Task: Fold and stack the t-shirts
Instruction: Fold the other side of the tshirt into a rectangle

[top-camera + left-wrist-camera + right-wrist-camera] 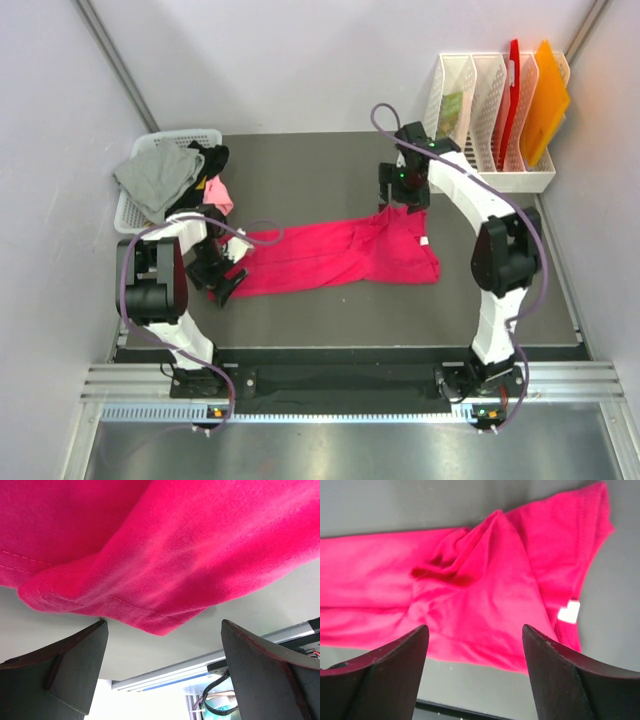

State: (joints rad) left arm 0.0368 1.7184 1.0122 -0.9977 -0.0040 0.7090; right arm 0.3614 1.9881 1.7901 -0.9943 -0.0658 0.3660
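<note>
Crimson t-shirt near white mesh basket

The red shirt lies flat but rumpled across mid-frame, stretched left to right and bunched toward its right end, where a white label shows. At upper left, the grey shirt is heaped beside the black shirt and the pink shirt.

- One t-shirt is spread across the middle of the table.
- Other t-shirts are heaped in a basket at the far left.
- Folders are stood in a rack at the far right.
</note>
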